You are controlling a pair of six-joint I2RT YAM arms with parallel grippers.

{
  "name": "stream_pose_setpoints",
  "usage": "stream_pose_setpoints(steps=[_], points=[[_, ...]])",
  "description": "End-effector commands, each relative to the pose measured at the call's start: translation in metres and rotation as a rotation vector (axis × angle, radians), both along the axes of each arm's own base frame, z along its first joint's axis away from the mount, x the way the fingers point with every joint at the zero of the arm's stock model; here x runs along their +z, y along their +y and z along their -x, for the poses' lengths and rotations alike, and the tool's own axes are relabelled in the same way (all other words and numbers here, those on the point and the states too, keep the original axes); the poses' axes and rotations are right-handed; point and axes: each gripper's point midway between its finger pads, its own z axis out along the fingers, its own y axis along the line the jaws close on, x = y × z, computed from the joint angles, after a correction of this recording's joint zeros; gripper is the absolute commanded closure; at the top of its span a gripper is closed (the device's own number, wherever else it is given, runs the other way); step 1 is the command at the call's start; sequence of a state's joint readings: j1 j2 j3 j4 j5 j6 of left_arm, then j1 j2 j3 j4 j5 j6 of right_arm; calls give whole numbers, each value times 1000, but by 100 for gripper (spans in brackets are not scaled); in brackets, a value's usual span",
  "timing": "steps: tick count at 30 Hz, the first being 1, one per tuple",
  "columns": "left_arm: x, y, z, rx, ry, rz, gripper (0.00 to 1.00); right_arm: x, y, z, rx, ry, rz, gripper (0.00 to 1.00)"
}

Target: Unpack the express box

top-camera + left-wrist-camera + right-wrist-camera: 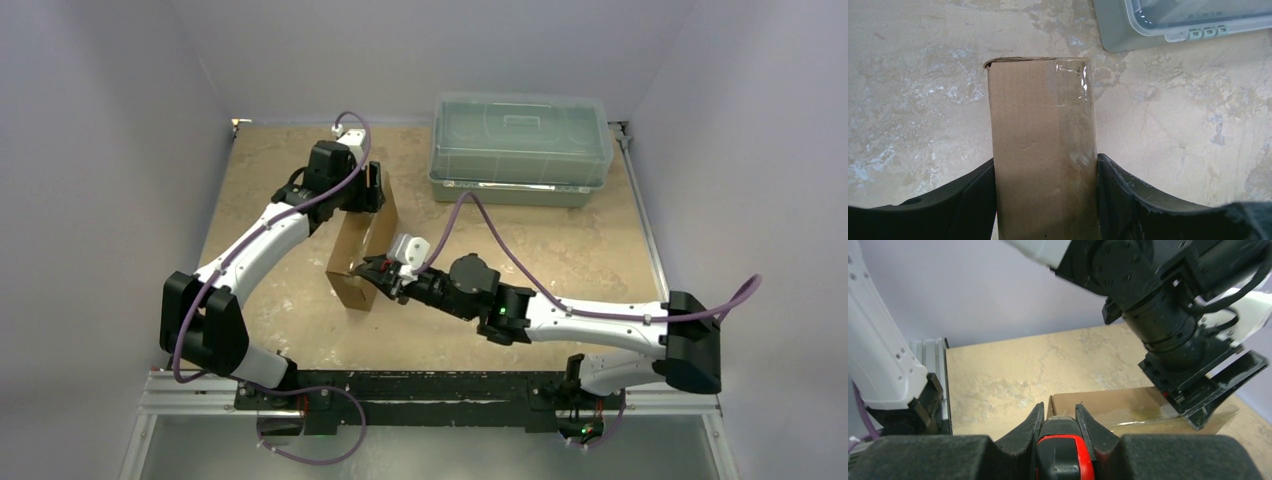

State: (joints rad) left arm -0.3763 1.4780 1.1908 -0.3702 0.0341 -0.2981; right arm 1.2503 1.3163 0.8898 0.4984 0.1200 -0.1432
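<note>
- Two arms meet at one express box (352, 262) in the overhead view. The brown cardboard mailer stands on a long edge near the middle of the mottled beige table (560, 250). The left gripper (372, 192) sits on its far end and the right gripper (385, 272) is at its near end. One translucent grey-green plastic bin (520, 150), lid on, lies at the far right, well apart from the box.
- Only the left wrist view shows that grip closely. Two black fingers (973, 200) press the box's opposite flat faces, clamped tight on the cardboard. One strip of glossy clear tape (1075, 110), wrinkled at its end, runs along the narrow matte face. A rounded corner of the bin shows at the upper right.
- Only the right wrist view shows the right gripper's two padded fingertips (1034, 421). They are drawn close with a narrow gap, just at the box's near top corner. They pinch not the cardboard but a red and black object. Its red part (1065, 460) sits between their bases. Beyond, the left gripper straddles the far end.
</note>
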Motion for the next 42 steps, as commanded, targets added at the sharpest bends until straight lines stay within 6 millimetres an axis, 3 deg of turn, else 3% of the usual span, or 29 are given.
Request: stream_pose_setpoints(steps=[1,6,11,14,20,28,30,37,42], points=[[-22,7,9,-47,51,-64,76,87,-16,9,6,-48,-216,100],[-22,7,9,-48,53,-63,76,86,-10,-1,-52,-26,-181,100],[-21,5,10,-58,52,-59,76,93,-39,-5,-131,-11,-212,100],[-18,2,11,-76,43,-51,76,77,-67,-15,-240,15,-182,100],[-16,-11,18,-163,14,-90,75,38,-146,-42,-580,84,-106,100],[-9,-45,49,-402,-81,-197,75,-2,-235,-80,-919,251,-71,100],[-3,-52,60,-475,-118,-200,74,-7,-241,-86,-908,294,-75,100],[17,-73,99,-664,-242,-109,72,-19,-217,-81,-773,380,-26,100],[6,-86,118,-765,-215,-102,71,-8,-210,-71,-689,381,-83,100]])
